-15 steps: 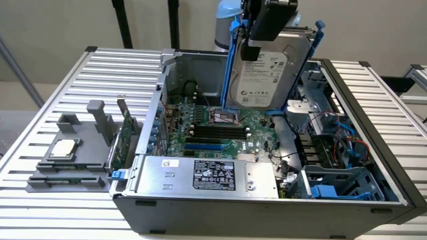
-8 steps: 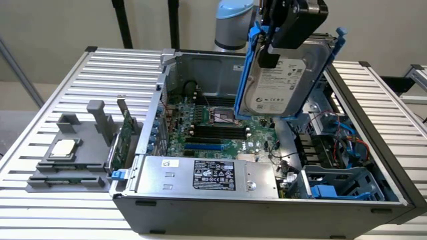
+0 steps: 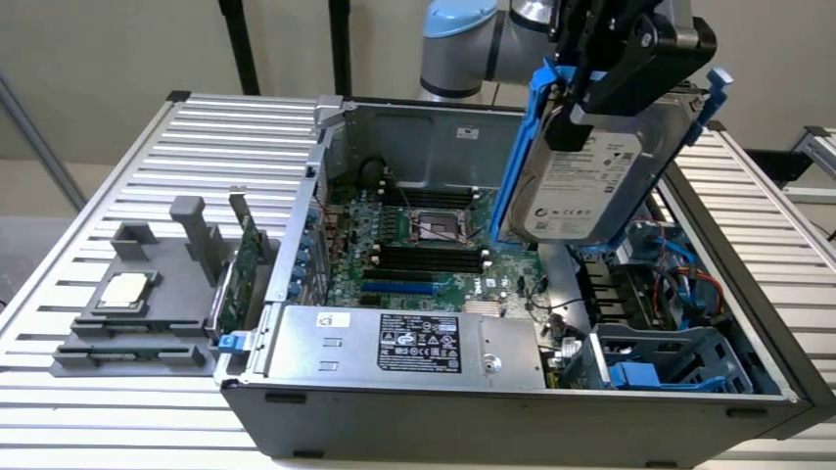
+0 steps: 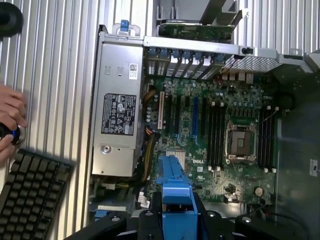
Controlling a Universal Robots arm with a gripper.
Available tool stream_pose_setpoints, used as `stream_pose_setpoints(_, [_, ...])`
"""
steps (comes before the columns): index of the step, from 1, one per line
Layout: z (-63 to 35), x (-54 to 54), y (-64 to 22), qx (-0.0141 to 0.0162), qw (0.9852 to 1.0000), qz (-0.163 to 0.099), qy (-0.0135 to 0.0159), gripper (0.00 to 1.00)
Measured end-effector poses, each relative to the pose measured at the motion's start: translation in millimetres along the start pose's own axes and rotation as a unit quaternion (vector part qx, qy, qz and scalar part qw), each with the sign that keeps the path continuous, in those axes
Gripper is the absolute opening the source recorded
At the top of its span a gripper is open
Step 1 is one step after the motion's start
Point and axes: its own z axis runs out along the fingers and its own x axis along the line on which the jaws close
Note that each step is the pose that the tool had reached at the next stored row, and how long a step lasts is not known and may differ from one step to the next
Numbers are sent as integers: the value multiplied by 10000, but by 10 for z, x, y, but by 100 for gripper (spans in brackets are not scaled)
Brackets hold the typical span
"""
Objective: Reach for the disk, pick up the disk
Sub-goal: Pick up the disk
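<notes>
Grey computer case point(image 3: 523, 411) open on slatted metal counter point(image 3: 131, 411), silver power-supply box point(image 3: 392, 343) at near edge. Above green motherboard point(image 3: 418, 230), silver-grey hard disk in blue plastic carrier point(image 3: 581, 186), clear of case, hanging upright. Black tool point(image 3: 625, 73) part-closed, clamping disk's top edge, likely for vertical lift-out.

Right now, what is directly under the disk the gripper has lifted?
The disk hangs clamped in the gripper above the open computer case. Beneath it lie the motherboard and a drive bay with blue cables; whatever sits right behind the disk is covered.
</notes>
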Motion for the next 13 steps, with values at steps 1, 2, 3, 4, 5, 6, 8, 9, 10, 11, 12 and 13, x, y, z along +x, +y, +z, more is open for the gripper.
stream_pose_setpoints(1, [-3, 24, -28, -2, 10000, 0, 0, 33])
stream_pose_setpoints(2, [-6, 48, -55, -3, 10000, 0, 0, 33])
stream_pose_setpoints(3, [-8, 75, -84, -5, 10000, 1, -1, 33])
stream_pose_setpoints(4, [-11, 100, -109, -6, 10000, 1, -1, 33])
stream_pose_setpoints(5, [-14, 127, -135, -8, 10000, 0, 0, 33])
stream_pose_setpoints(6, [-17, 153, -160, -10, 10000, 0, 0, 33])
stream_pose_setpoints(8, [-22, 207, -208, -13, 10000, 1, -1, 33])
stream_pose_setpoints(9, [-25, 235, -229, -14, 10000, 1, 0, 33])
stream_pose_setpoints(10, [-27, 265, -250, -16, 10000, 1, -1, 33])
stream_pose_setpoints(11, [-29, 294, -270, -17, 10000, 1, -1, 33])
stream_pose_setpoints(12, [-31, 323, -289, -19, 10000, 1, -1, 33])
stream_pose_setpoints(13, [-33, 353, -308, -20, 10000, 1, -1, 33])
